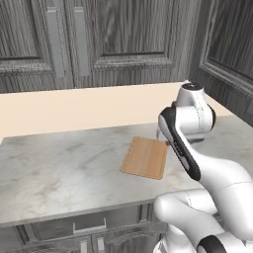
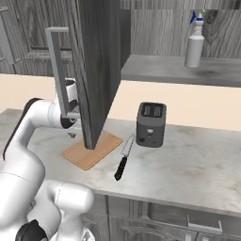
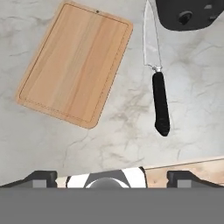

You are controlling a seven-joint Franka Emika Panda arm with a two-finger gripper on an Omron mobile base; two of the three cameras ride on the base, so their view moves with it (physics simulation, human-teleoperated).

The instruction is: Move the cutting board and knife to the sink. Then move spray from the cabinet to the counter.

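1. Your gripper (image 3: 111, 177) hangs over the counter (image 3: 109, 131), jaws spread wide, nothing in them.
2. Cutting board (image 3: 75, 63) sits at 11 o'clock, knife (image 3: 156, 83) at 1, just apart.
3. Spray (image 2: 195, 40) stands on the open cabinet (image 2: 101, 61) shelf.

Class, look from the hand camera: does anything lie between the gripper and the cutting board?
Nothing visible does. The open gripper looks straight down on the cutting board, bare on the counter; the knife lies apart, beside it.
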